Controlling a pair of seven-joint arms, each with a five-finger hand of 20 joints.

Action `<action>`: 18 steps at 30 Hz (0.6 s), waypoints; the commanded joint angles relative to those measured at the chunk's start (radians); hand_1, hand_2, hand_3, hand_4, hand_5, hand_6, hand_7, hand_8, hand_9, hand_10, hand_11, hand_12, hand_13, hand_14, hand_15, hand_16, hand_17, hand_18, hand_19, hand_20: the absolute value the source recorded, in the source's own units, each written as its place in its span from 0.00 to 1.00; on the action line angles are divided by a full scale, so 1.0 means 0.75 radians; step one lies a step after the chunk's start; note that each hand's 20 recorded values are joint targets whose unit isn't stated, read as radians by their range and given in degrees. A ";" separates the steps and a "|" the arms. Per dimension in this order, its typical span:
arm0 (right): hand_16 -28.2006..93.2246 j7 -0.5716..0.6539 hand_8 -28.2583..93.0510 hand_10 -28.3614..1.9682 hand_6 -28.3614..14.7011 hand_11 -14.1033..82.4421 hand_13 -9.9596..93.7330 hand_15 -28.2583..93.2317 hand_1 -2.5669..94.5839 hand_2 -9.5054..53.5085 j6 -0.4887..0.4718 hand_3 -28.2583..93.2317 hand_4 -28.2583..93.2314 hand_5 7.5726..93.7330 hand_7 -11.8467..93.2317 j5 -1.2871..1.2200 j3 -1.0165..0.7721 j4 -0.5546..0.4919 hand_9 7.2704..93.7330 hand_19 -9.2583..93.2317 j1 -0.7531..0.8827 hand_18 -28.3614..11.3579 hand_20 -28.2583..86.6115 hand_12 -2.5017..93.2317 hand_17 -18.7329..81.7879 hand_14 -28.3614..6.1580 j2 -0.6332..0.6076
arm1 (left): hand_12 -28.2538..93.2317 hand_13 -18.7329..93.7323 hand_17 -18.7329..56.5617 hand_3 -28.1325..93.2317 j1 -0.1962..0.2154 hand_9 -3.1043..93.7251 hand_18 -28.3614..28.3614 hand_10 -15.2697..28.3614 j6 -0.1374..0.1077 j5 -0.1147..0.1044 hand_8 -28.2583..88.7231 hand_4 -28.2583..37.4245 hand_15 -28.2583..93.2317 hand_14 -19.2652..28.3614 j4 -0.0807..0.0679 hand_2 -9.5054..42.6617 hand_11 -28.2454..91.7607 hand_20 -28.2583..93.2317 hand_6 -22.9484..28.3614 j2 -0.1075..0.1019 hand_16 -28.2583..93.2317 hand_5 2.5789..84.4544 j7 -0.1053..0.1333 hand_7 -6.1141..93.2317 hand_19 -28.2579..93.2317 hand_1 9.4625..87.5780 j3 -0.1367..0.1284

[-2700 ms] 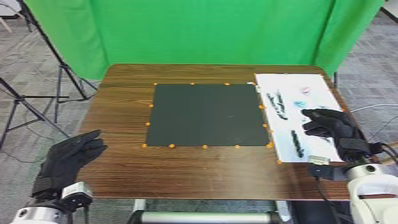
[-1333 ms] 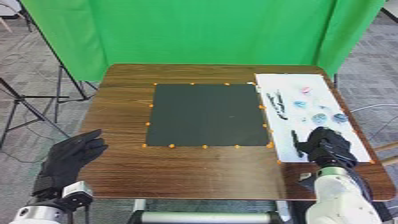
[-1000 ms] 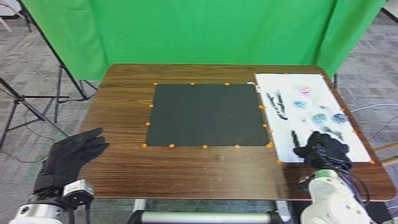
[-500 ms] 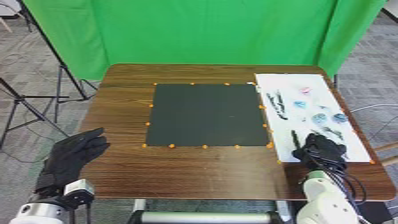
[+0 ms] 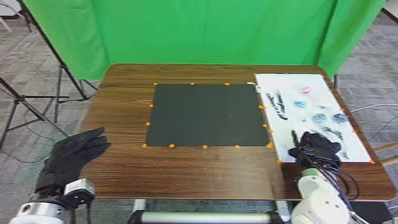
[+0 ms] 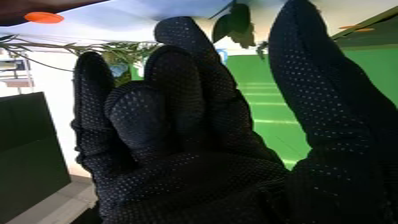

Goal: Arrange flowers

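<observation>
The blue flowers [image 5: 320, 118] lie on the white sheet [image 5: 275, 82], just beyond the right hand [image 5: 318, 149], with a pink flower [image 5: 306, 90] farther out past them. A leafy sprig [image 5: 332, 132] is nearest, right in front of its fingertips, and a thin dark stem [image 5: 295, 139] lies just to its left. The right hand is over the sheet's near end, its fingers partly curled and the thumb held apart, grasping nothing. To its left is the black panel [image 5: 208, 115] edged with orange markers [image 5: 205, 147], probably where the arrangement is meant to go. Well apart on the far left, the left hand [image 5: 67, 160] is relaxed and holds nothing.

If the right hand moves forward low, its fingertips could snag the sprig and push it into the blue flowers. Closing further could catch two pieces at once, since they lie near each other, or miss a stem so thin and flat. Pressing down hard might crush petals or drag the sheet along. The glove's bulk could also hide the stem being aimed at.

No label or lettering can be made out on the flowers or the sheet.
</observation>
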State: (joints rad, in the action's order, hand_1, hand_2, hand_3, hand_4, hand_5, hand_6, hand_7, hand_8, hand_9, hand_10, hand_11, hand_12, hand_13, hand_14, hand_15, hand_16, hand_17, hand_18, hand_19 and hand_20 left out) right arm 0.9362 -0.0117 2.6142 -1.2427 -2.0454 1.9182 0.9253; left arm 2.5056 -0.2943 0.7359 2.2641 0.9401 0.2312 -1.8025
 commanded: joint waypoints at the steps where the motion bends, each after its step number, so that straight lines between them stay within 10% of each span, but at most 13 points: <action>1: 0.46 0.031 0.30 0.27 0.45 0.87 0.67 0.95 0.47 0.00 -0.059 0.86 0.02 0.73 0.39 0.001 0.014 0.028 0.67 0.98 0.042 0.00 0.28 0.34 0.44 0.24 0.014 | 0.32 0.44 0.16 0.88 0.021 0.47 0.90 0.87 0.013 -0.002 0.17 0.26 0.75 1.00 0.000 0.28 0.58 0.37 0.76 0.008 0.13 0.59 -0.004 0.21 0.74 0.27 -0.014; 18: 0.47 0.011 0.36 0.46 0.56 0.81 0.79 0.92 0.60 0.00 0.016 0.83 0.00 0.87 0.40 -0.074 0.001 0.030 0.81 1.00 0.036 0.00 0.33 0.38 0.51 0.41 0.015 | 0.32 0.44 0.16 0.88 0.021 0.47 0.90 0.88 0.005 -0.007 0.17 0.26 0.75 1.00 -0.001 0.29 0.58 0.37 0.76 0.000 0.13 0.59 0.009 0.21 0.74 0.27 -0.013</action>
State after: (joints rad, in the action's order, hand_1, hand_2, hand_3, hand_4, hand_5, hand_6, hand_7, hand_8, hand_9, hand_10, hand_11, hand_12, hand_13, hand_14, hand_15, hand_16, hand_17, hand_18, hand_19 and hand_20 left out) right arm 0.9477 -0.0438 2.6171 -1.2534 -2.0501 1.9154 0.9329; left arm 2.5086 -0.2943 0.7356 2.2644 0.9409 0.2323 -1.8132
